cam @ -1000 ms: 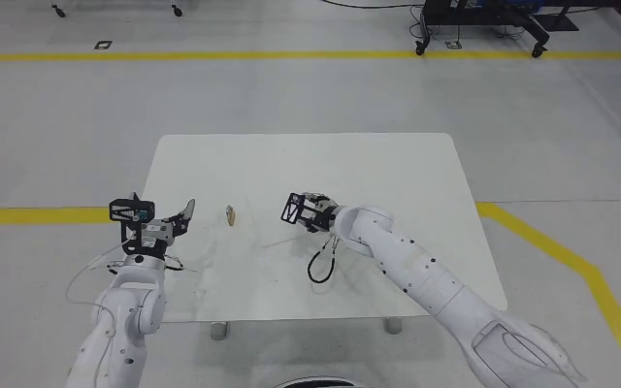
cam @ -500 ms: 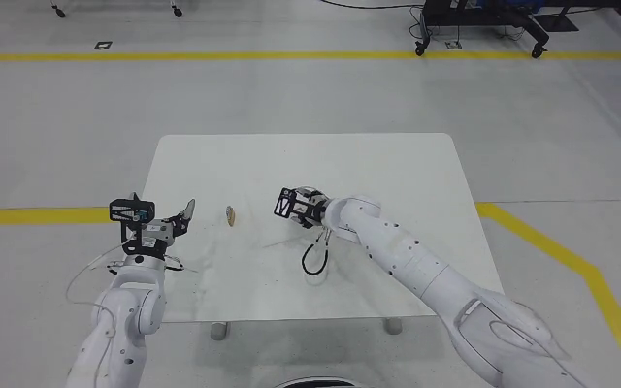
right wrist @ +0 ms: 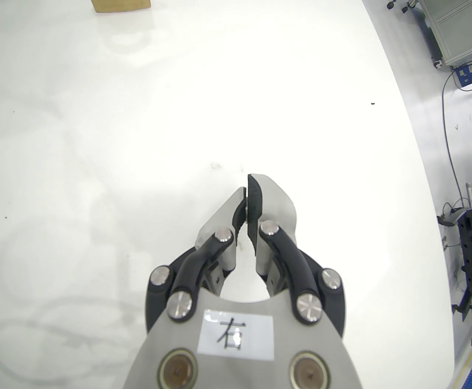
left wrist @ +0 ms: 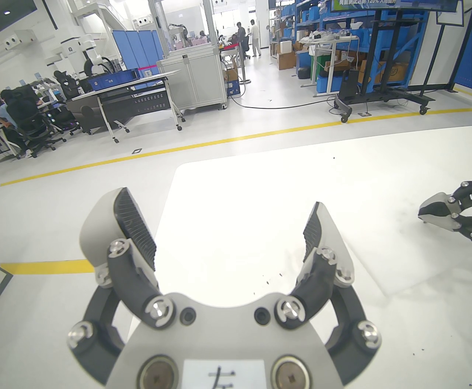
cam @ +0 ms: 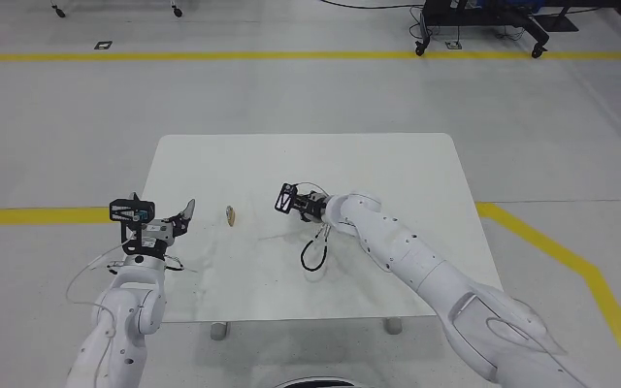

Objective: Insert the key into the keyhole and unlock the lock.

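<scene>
Where the smooth white table (cam: pixel 388 165) rounds off at its corners, a small brass-coloured lock (cam: pixel 230 214) sits on its left half, between the two grippers. From the right wrist view the lock (right wrist: pixel 121 5) is a tan, blocky shape ahead and to the left of the fingers. The right gripper (right wrist: pixel 246 184) is clenched, its ribbed black rubber pads pressed tip to tip inside grey metal shells (whether a key is pinched between them cannot be told). The left gripper (left wrist: pixel 221 217), at the table's left edge, is spread wide, ridged pads well apart.
</scene>
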Controlling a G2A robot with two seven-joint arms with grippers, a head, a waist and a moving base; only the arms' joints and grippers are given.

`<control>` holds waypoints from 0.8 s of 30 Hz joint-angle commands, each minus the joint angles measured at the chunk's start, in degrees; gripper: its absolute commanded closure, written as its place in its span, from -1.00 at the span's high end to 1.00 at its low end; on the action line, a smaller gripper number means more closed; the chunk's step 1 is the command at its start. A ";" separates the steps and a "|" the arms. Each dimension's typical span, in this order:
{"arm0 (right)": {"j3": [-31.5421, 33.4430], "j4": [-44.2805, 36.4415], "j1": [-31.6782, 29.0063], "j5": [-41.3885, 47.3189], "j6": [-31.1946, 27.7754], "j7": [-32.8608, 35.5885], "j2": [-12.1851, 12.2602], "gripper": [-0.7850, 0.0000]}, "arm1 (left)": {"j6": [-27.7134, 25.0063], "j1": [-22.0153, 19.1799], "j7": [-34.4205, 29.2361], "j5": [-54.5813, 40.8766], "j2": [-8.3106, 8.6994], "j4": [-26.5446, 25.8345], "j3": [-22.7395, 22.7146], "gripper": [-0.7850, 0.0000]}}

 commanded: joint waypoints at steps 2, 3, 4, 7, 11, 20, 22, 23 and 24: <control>1.32 -1.81 -1.29 -0.88 -0.11 -0.71 0.79 -1.00 | 0.00 0.00 0.00 0.00 0.00 0.00 0.00 1.00; 1.96 -2.64 -1.83 -1.24 -0.15 -1.01 1.16 -1.00 | 0.00 0.00 0.00 0.00 0.00 0.00 0.00 1.00; 2.58 -3.62 -2.48 -1.85 -0.04 -1.21 1.57 -1.00 | 0.00 0.00 0.00 0.00 0.00 0.00 0.00 1.00; 4.81 -7.44 -5.01 -3.69 0.15 -1.67 2.96 -1.00 | 0.00 0.00 0.00 0.00 0.00 0.00 0.00 1.00; 8.63 -13.56 -9.32 -5.52 0.44 -1.52 4.96 -1.00 | 0.00 0.00 0.00 0.00 0.00 0.00 0.00 1.00; 12.71 -20.27 -14.47 -9.29 1.32 0.63 7.03 -1.00 | 0.00 0.00 0.00 0.00 0.00 0.00 0.00 1.00; 12.71 -20.27 -14.47 -9.29 1.32 0.63 7.03 -1.00 | 0.00 0.00 0.00 0.00 0.00 0.00 0.00 1.00; 12.71 -20.27 -14.47 -9.29 1.32 0.63 7.03 -1.00 | 0.00 0.00 0.00 0.00 0.00 0.00 0.00 1.00; 12.71 -20.27 -14.47 -9.29 1.32 0.63 7.03 -1.00 | 0.00 0.00 0.00 0.00 0.00 0.00 0.00 1.00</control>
